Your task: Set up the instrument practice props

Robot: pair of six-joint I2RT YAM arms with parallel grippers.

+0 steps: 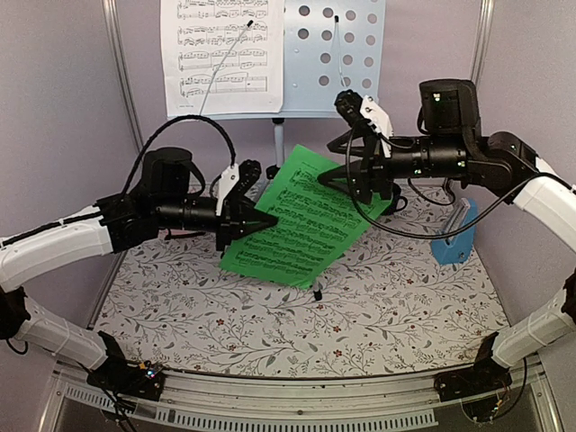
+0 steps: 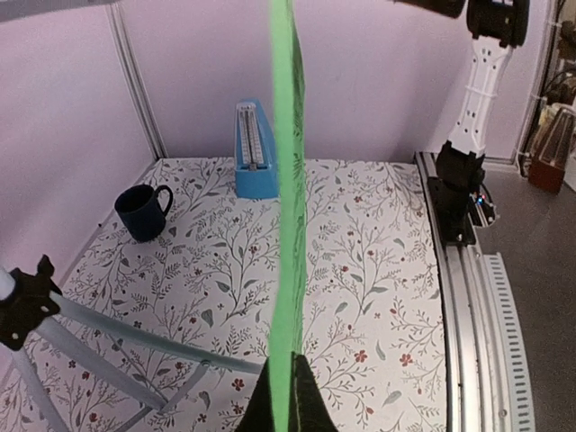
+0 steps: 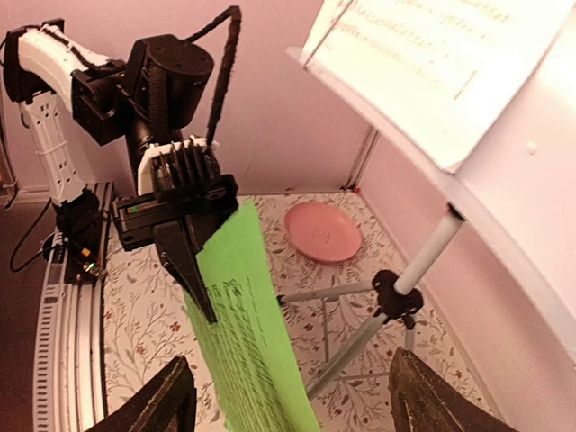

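Bright, even light, soft shadows; right wrist view pink-tinted.

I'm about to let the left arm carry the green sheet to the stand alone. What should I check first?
1. Grip of the left fingers on the green sheet: ok, shut on its edge.
2. The right fingers open, with a gap to the sheet on both sides: ok.
3. Bare space on the music stand beside the white sheet: ok.
4. The wire holder on that bare half raised enough to slip a page under: cannot tell.
5. The metronome upright and off to the right: ok.
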